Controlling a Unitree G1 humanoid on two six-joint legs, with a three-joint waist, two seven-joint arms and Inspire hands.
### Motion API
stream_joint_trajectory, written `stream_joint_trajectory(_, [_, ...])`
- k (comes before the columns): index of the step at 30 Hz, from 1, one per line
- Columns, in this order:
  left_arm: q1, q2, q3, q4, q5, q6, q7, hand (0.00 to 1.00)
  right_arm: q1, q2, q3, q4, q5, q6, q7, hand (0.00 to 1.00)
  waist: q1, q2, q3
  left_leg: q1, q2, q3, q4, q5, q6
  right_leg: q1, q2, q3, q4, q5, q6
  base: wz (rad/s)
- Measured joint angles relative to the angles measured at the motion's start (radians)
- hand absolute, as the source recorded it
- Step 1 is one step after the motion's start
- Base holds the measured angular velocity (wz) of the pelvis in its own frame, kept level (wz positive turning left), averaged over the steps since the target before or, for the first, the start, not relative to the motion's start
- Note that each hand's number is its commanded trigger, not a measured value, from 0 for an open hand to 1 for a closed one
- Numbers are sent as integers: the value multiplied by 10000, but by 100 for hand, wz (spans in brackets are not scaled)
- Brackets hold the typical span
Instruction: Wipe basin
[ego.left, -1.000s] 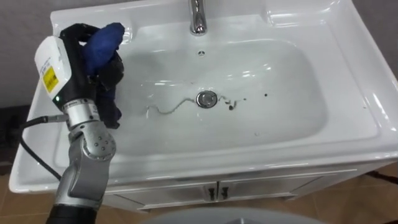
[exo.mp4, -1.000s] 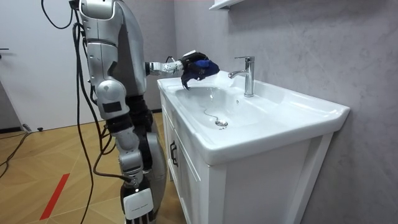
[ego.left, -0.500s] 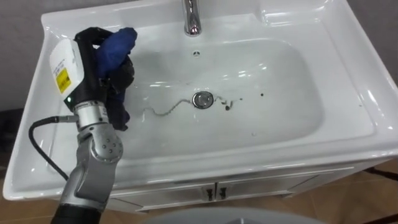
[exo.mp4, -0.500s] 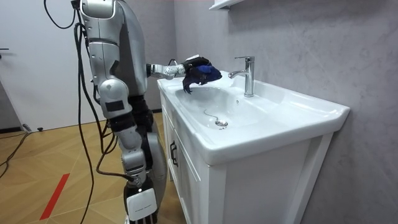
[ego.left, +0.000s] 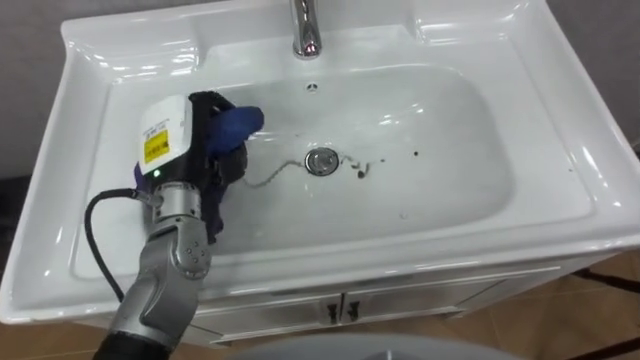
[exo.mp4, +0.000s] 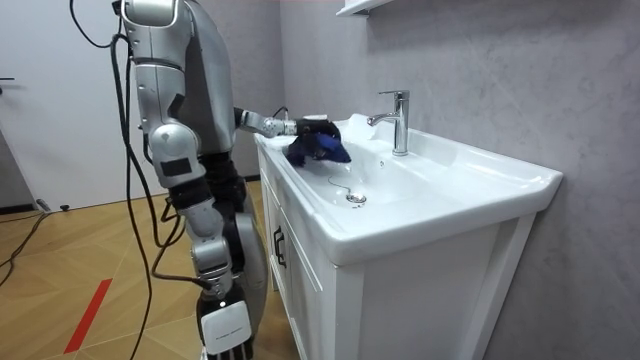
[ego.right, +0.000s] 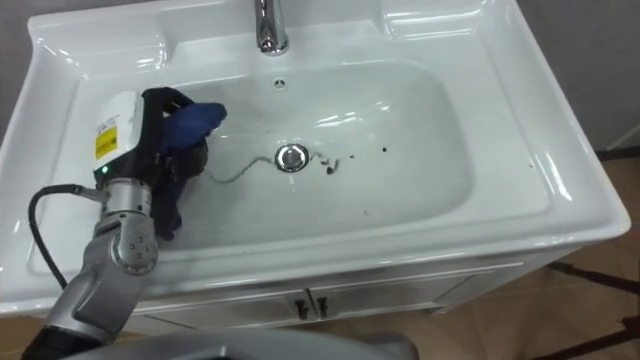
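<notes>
a white basin (ego.left: 450, 170) is seen from above, set in a white worktop (ego.left: 95, 110) with a chrome tap (ego.left: 305, 30) at the back edge. the robot's left hand (ego.left: 192, 150) reaches into the left part of the bowl, its fingers curled round a bunched blue cloth (ego.left: 238, 122), a darker fold of which hangs below the hand. the cloth sits low over the bowl's left slope, just left of the drain (ego.left: 321, 160); whether it presses on the surface cannot be told. a thin dark squiggle of dirt (ego.left: 275, 176) runs from beside the cloth to the drain, and small dark specks (ego.left: 364, 171) lie to the drain's right. in the room view the robot stands upright in front of the white cabinet (exo.mp4: 330, 290), arm stretched over the basin.
</notes>
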Motion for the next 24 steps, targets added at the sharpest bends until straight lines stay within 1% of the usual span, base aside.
stream_joint_trajectory(2, [2,-3,-26,461,43,111,-185,100,48,3,1,-1,0,8,-46,0,-40,13,12,-11,4,32,0,0,0,-32,3,27,18,0,0,-2])
stream_joint_trajectory(3, [2,-4,-27,513,45,133,-226,100,61,3,1,-1,0,11,-46,0,-43,11,17,-14,4,37,-3,0,0,-40,3,29,19,0,0,0])
stream_joint_trajectory(6, [1,-2,-26,811,58,163,-408,100,62,3,1,-4,-8,183,-57,0,-42,32,24,-4,4,93,-75,0,0,-75,6,60,19,0,2,-1])
stream_joint_trajectory(9, [1,-1,-27,860,156,241,-470,100,57,-3,-3,-97,-39,224,-62,0,-41,48,33,-7,5,132,-121,0,0,-120,12,97,26,3,7,-3])
stream_joint_trajectory(11, [2,3,-27,911,577,341,-490,100,59,-19,-4,-350,-57,229,-111,0,-34,91,44,-23,8,217,-173,0,0,-183,20,199,114,3,9,-11])
stream_joint_trajectory(13, [3,3,-28,912,810,386,-503,100,47,-17,-2,-459,-55,217,-138,0,-43,99,59,-27,8,272,-177,1,1,-222,20,248,121,2,10,-8])
stream_joint_trajectory(16, [8,2,-28,913,1042,449,-509,100,48,-18,-3,-524,-46,221,-164,0,-45,99,58,-30,8,314,-178,1,1,-249,23,295,119,2,10,-5])
stream_joint_trajectory(19, [15,2,-29,913,1111,528,-509,100,62,-17,-3,-529,-42,229,-186,0,-51,101,57,-30,8,332,-178,1,1,-262,26,331,119,3,10,-4])
stream_joint_trajectory(24, [34,2,-29,913,1118,546,-509,100,73,-17,-3,-529,-43,227,-269,0,-59,104,54,-24,8,348,-178,1,1,-273,30,367,120,3,10,-1])
